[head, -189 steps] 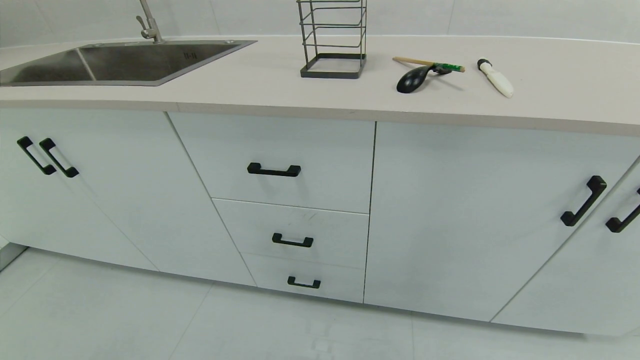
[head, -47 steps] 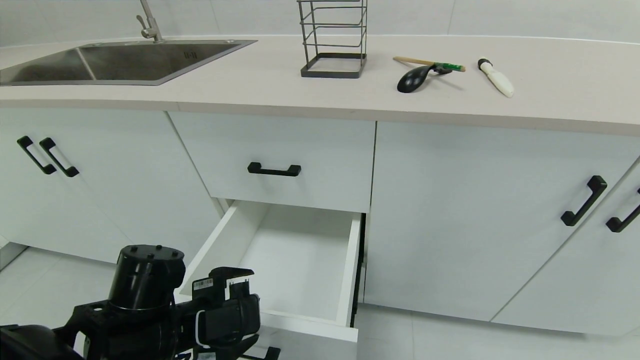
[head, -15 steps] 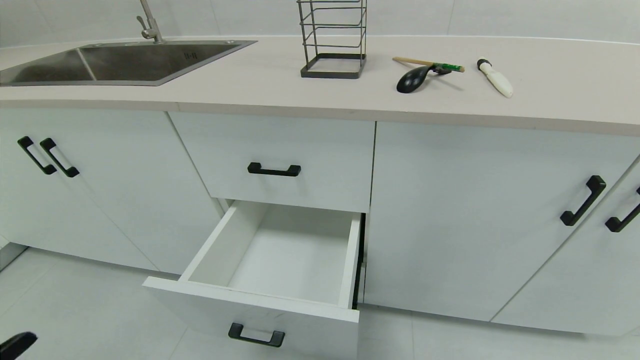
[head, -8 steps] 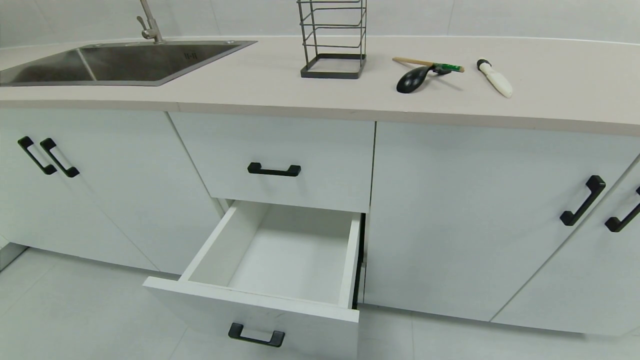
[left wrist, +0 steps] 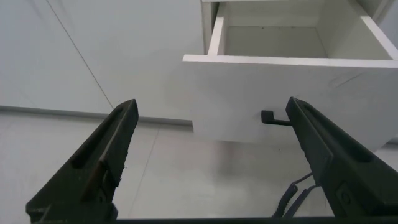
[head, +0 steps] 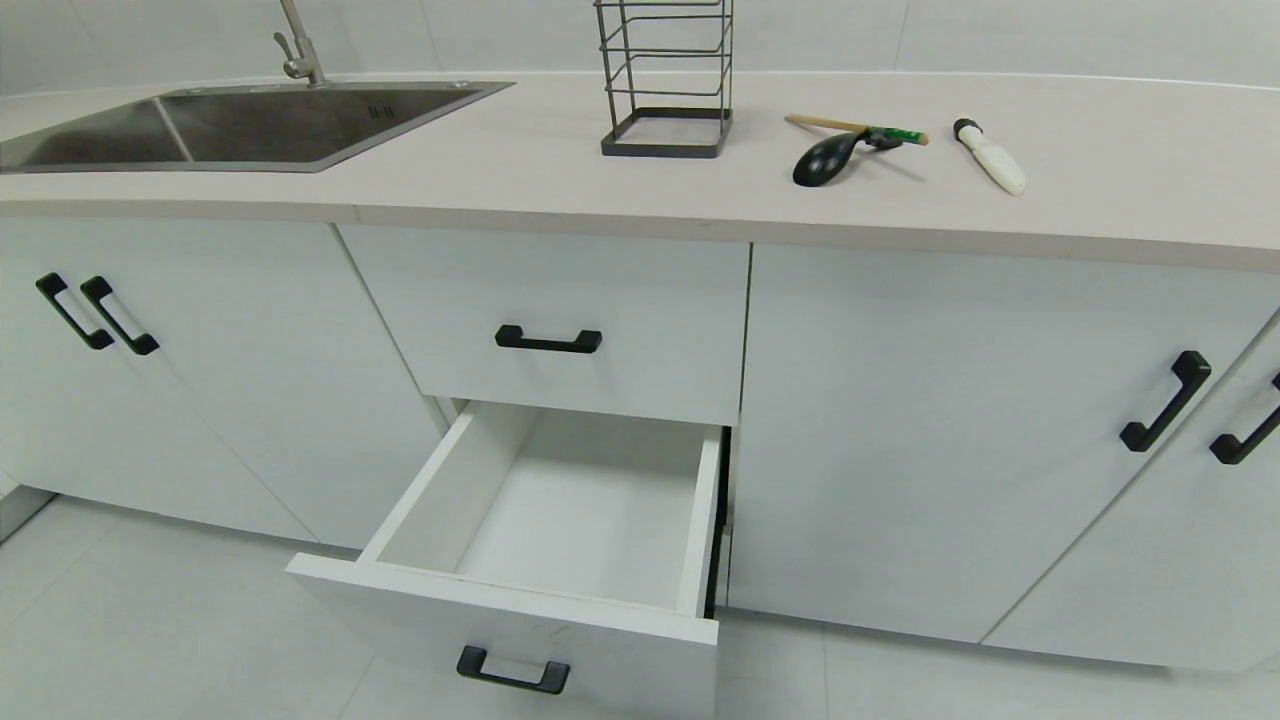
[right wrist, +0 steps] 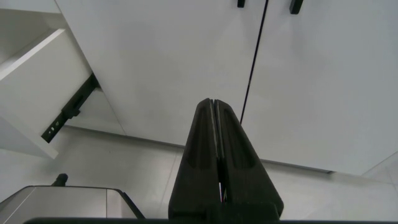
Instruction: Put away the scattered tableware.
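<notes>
The middle drawer [head: 500, 592] now stands pulled out, where a while ago all three fronts were shut. Three seconds back our left arm was down at its front. It has since drawn off and left the head view. In the left wrist view the left end effector [left wrist: 211, 106] hangs released, fingers spread wide. It sits a little back from the drawer front and its handle [left wrist: 273, 117], touching neither. The right end effector [right wrist: 212, 109] is clenched on nothing, fingers pressed flat together, low before the doors [right wrist: 311, 81] to the right of the drawer.

The tableware has not stirred. The spoon [head: 825, 160], the stick [head: 850, 125] with its green band and the white tool [head: 992, 160] with a black cap all lie on the table [head: 500, 180]. They are to the right of the rack [head: 666, 130] and well apart from the drawer below. The spoon's handle runs up to the stick and seems to touch it. The white tool lies apart, farther right.

We judge the opening step done and the stowing place ready, though none of the tableware is in it yet. Next comes a reach up to the table, likely with the right arm, since the pieces lie on that side. That end effector would have to unclench first. The flat stick may be awkward to pinch off the surface, and the spoon's bowl offers more height.
</notes>
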`<state>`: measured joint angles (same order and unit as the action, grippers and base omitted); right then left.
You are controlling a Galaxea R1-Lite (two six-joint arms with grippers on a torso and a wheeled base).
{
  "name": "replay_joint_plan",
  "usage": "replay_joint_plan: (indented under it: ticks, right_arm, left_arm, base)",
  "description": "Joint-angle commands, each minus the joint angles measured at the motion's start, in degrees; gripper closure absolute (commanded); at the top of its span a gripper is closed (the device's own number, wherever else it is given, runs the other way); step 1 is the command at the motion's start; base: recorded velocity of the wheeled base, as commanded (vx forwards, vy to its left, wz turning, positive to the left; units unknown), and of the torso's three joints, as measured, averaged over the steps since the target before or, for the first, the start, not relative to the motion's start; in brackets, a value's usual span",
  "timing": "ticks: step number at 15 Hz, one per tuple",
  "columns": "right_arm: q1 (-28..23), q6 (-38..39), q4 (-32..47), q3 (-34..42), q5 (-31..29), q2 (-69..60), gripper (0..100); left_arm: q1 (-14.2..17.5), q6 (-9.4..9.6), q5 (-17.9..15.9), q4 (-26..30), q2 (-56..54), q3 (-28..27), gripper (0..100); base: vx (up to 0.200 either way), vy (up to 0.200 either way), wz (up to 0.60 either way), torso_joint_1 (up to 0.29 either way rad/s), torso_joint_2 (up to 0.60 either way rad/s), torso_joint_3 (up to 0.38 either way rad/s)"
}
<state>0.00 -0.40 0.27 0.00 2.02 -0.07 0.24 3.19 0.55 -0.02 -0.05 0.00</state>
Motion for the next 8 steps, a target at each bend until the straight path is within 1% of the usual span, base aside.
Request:
replay_joint_plan:
  ticks: [1,3,4,5,8]
  right_arm:
    - [0.0,0.0,0.0,0.0,0.0,0.1,100]
    - [0.0,0.1,0.0,-0.1,0.0,0.1,100]
    - [0.0,-0.1,0.1,0.0,0.1,0.1,100]
    - [0.0,-0.1,0.0,0.0,0.1,0.1,100]
    - [0.0,0.0,0.0,0.0,0.1,0.1,100]
  left_arm:
    - [0.0,-1.00,0.3,-0.2,0.0,0.0,0]
    - [0.0,-2.84,0.6,-0.2,0.0,0.0,0]
    - [0.0,-3.46,0.7,-0.2,0.0,0.0,0]
    - [0.0,-3.11,0.7,-0.2,0.0,0.0,0]
    - [0.0,-3.55,0.7,-0.1,0.0,0.0,0]
  base:
    - [0.000,-0.200,0.00,0.007,0.00,0.002]
    - [0.000,-0.200,0.00,-0.005,0.00,0.009]
    - [0.000,-0.200,0.00,0.002,0.00,0.007]
    - [0.000,-0.200,0.00,-0.007,0.00,0.002]
    - [0.000,0.000,0.00,0.000,0.00,0.000]
